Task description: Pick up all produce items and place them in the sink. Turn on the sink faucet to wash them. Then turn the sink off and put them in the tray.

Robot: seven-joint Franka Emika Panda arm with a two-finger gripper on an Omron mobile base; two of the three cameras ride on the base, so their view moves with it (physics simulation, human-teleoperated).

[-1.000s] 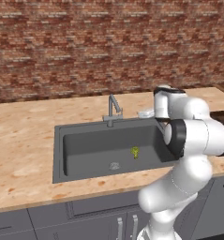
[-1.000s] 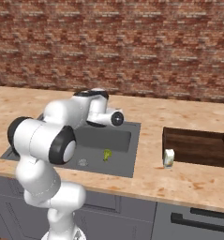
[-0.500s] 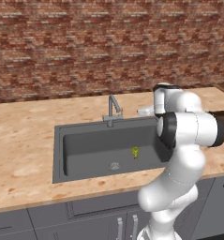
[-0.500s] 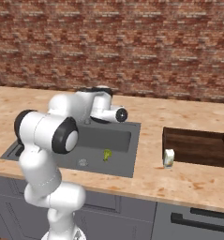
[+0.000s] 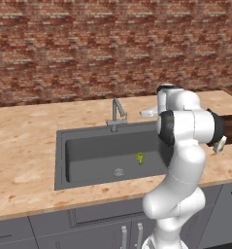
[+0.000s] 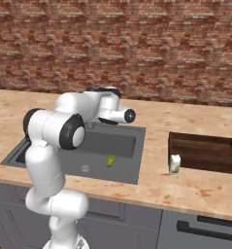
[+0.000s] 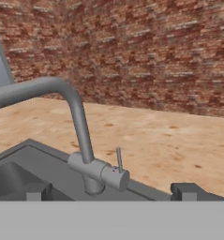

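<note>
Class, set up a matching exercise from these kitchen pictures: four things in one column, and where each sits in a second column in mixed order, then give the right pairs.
Things:
1. tiny green broccoli floret
2. dark brown wooden tray
3. small pale cream carton
4. slim grey metal faucet

Places:
A. on the counter just in front of the tray's near left corner
B. at the back rim of the dark grey sink basin
C. on the basin floor, near the round drain
D. on the counter to the right of the sink

Pairs: 1-C, 2-D, 3-A, 4-B
</note>
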